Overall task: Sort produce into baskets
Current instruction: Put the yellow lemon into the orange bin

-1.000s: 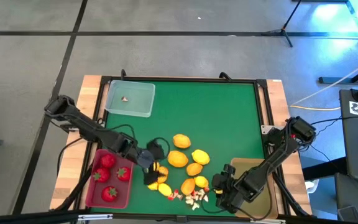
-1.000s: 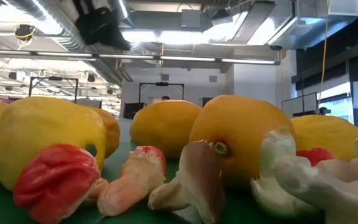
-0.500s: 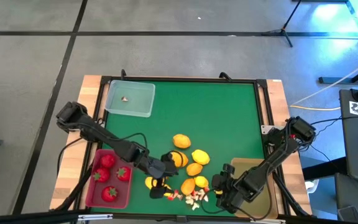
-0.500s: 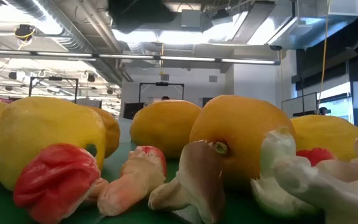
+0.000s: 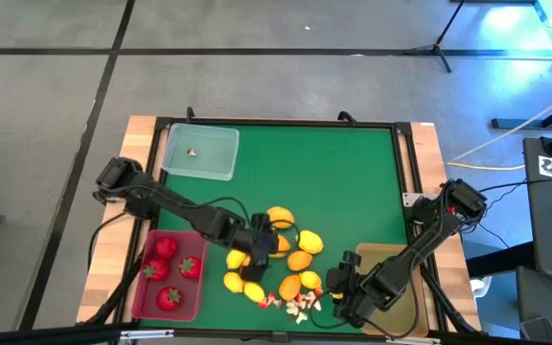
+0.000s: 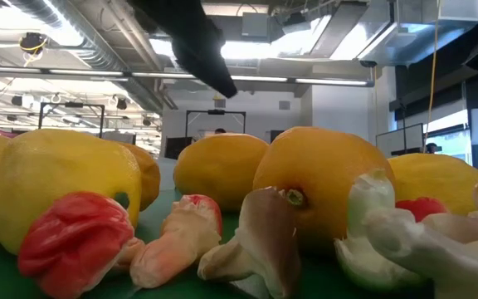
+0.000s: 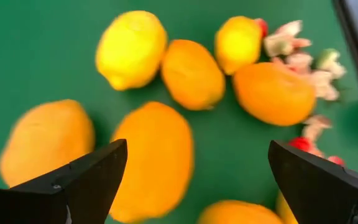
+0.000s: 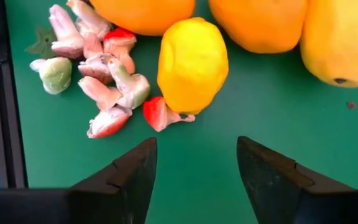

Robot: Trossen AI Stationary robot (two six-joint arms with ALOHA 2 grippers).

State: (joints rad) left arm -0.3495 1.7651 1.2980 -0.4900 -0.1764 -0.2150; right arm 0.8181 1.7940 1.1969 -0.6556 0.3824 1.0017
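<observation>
Lemons [image 5: 286, 247] are lying clustered on the green mat [image 5: 333, 182], with small white-and-red bits [image 5: 295, 304] scattered beside them at the near edge. Over the last second the left gripper [image 5: 262, 240] has been swinging away from the red tray's side and across the mat, and it is now hovering over the lemon pile with its fingers spread wide and nothing between them; in its wrist view an orange lemon [image 7: 153, 160] is sitting right between the two fingers. That is suggesting the tomato sorting is finished and a lemon is the next pick.

The right gripper [image 5: 345, 286] is waiting low at the near right, just beside the small bits, fingers parted and empty, facing a yellow lemon [image 8: 192, 64] and the bits [image 8: 98, 74].

The red tray [image 5: 137, 299] at the near left is holding four tomatoes [image 5: 166, 247]. The clear tray [image 5: 220, 144] at the far left is holding one tiny piece [image 5: 193, 151]. The tan tray [image 5: 391, 253] at the near right is lying partly under the right arm, and no fruit is showing in it, so the lemons are still waiting to be sorted.
</observation>
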